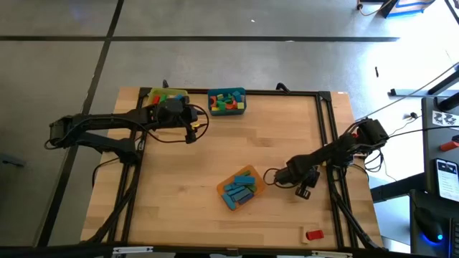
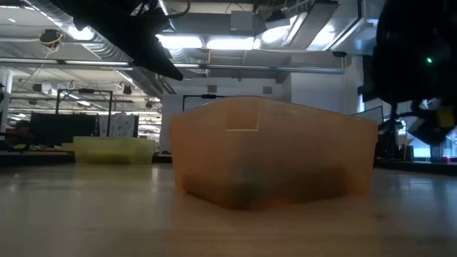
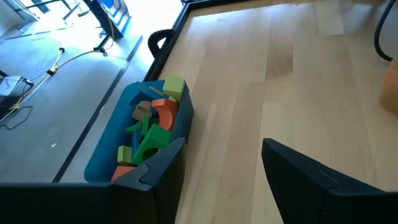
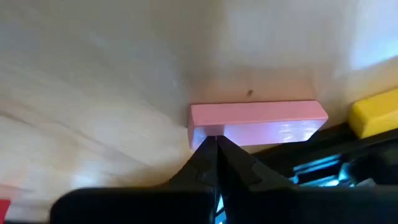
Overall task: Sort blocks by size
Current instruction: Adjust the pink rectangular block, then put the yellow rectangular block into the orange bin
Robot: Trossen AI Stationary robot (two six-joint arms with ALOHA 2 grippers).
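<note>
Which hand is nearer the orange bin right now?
The right hand: it sits just beside the orange bin, toward the table's right edge. The left hand is far off by the teal bin.

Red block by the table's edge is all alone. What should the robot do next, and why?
Probably swing the right gripper toward the red block and open it. That block lies loose on the table, and this gripper is the nearer one, shut and empty.
</note>
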